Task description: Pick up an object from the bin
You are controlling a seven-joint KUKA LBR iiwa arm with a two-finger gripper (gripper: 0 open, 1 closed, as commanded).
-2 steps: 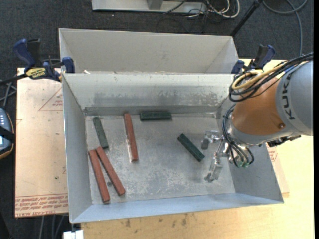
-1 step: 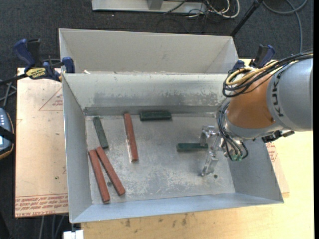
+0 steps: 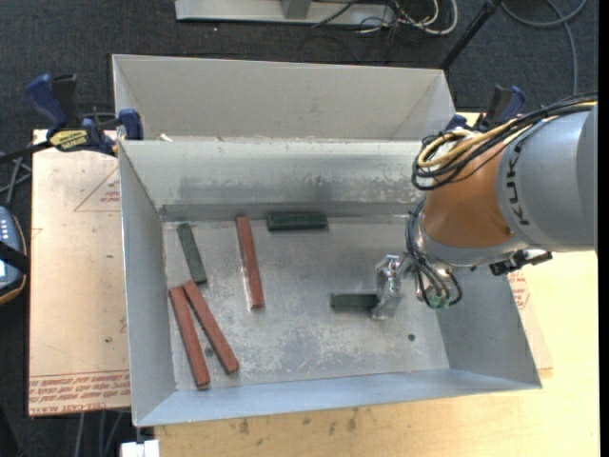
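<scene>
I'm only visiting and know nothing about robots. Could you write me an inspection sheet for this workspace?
Surface: grey metal bin, floor scuffed.
Job's things: short dark bar, right of centre, its right end at the gripper.
Clutter: pair of reddish-brown bars at front left; single reddish bar beside them; dark grey bar at left; dark green bar along the back wall.
Grippers: gripper low in the bin, by the short dark bar.
Cables: yellow and black loops on the arm's wrist; floor cables behind the bin.
Surroundings: dark carpet.
</scene>
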